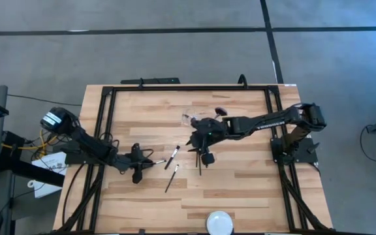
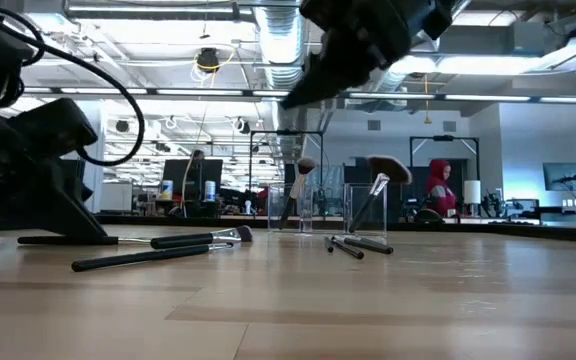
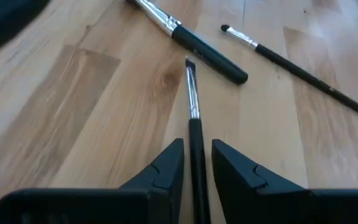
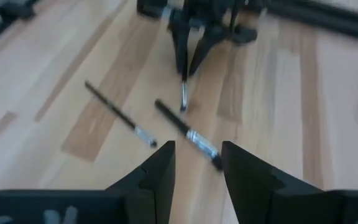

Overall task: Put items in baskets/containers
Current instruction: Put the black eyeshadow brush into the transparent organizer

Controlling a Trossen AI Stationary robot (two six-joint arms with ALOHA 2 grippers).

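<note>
Here the left gripper (image 1: 150, 161) sits low over the left part of the wooden table (image 1: 240, 189), its jaws part open around the handle of a thin brush (image 3: 193, 106) whose silver neck and small tip stick out past the fingertips (image 3: 169, 163). Just beyond that tip lie two loose brushes: a thicker one (image 1: 173, 156) with a chrome collar and a slim one (image 1: 172, 179) with a small pale tip, both flat on the wood and apart from each other.

Further right, the right gripper (image 1: 205, 156) hangs above the middle of the table with its jaws apart and nothing between them. A couple of dark brushes (image 2: 346, 246) rest on the table under it.

Behind that gripper, toward the far edge, stands the clear container (image 2: 365, 210), which appears to hold a few upright brushes, including one with a wide dark head (image 2: 390, 168). A white disc (image 1: 219, 222) lies near the front edge.
</note>
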